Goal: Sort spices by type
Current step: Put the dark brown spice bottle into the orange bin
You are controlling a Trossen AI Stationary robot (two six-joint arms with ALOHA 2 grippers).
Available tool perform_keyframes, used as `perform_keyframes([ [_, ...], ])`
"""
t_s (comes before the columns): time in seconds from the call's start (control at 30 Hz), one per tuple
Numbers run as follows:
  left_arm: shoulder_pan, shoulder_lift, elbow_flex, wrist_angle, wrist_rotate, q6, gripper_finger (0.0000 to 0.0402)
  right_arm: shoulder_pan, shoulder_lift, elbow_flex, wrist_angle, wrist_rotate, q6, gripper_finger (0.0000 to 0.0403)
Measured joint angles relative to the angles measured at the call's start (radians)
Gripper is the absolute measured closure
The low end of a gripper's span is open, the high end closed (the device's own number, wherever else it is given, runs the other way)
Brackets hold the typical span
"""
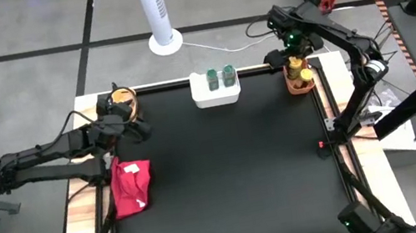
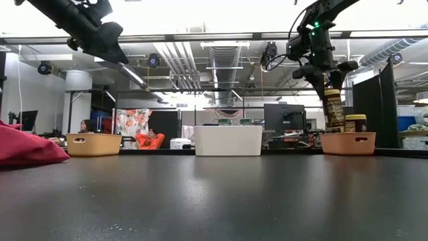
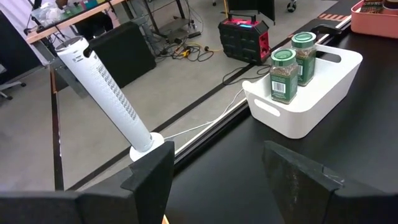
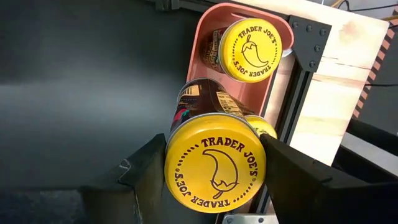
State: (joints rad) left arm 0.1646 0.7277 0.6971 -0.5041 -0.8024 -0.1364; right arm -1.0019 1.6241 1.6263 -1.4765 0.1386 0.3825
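Observation:
My right gripper [image 4: 214, 165] hangs over the orange tray [image 1: 301, 84] at the table's far right corner, shut on a yellow-lidded spice jar [image 2: 333, 108]. A second yellow-lidded jar [image 4: 250, 50] stands in that tray, and a third yellow lid [image 4: 262, 125] peeks out behind the held jar. Two green-lidded jars [image 3: 292, 65] stand in the white tray [image 1: 215, 94] at the far edge's middle. My left gripper [image 3: 217, 180] is open, raised over the table's far left, beside the yellow tray [image 2: 93, 144]. My right gripper pinches the yellow-lidded jar between its two fingers at the lid end [image 4: 186, 180], coming from above and pointing down. The jar hangs upright, with its lower end [image 2: 334, 128] sunk behind the orange tray's wall. Whether it rests on the tray floor I cannot tell.
A red cloth [image 1: 131, 188] lies near the table's left edge. The black mat [image 1: 235, 179] covers the middle and near part of the table. A white tower fan [image 1: 156, 11] stands on the floor beyond the far edge. People sit in the room behind.

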Motion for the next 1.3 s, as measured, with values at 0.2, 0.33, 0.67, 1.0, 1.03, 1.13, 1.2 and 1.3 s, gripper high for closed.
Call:
perform_keyframes([
  [0.2,0.000,0.000,0.000,0.000,0.000,0.000,0.0175,0.000,0.000,-0.018,0.025,0.022,-0.006,0.0187],
  [0.33,0.000,0.000,0.000,0.000,0.000,0.000,0.0175,0.000,0.000,-0.019,0.027,0.024,-0.008,0.0187],
  [0.67,0.000,0.000,0.000,0.000,0.000,-0.003,0.0175,0.000,-0.001,-0.021,0.029,0.066,-0.015,0.0187],
  [1.0,0.000,0.000,0.000,0.000,0.000,-0.003,0.0175,0.000,-0.001,-0.071,0.082,0.073,-0.027,0.0187],
  [1.03,0.000,0.000,0.000,0.000,0.000,-0.003,0.0175,0.000,-0.001,-0.081,0.091,0.073,-0.029,0.0187],
  [1.13,0.000,0.000,0.000,0.000,0.000,-0.003,0.0175,0.000,-0.002,-0.111,0.113,0.073,-0.032,0.0187],
  [1.2,0.000,0.000,0.000,0.000,0.000,-0.003,0.0175,0.000,-0.002,-0.127,0.126,0.072,-0.035,0.0187],
  [1.3,0.000,0.000,0.000,0.000,0.000,-0.003,0.0175,0.000,-0.002,-0.148,0.150,0.072,-0.036,0.0187],
])
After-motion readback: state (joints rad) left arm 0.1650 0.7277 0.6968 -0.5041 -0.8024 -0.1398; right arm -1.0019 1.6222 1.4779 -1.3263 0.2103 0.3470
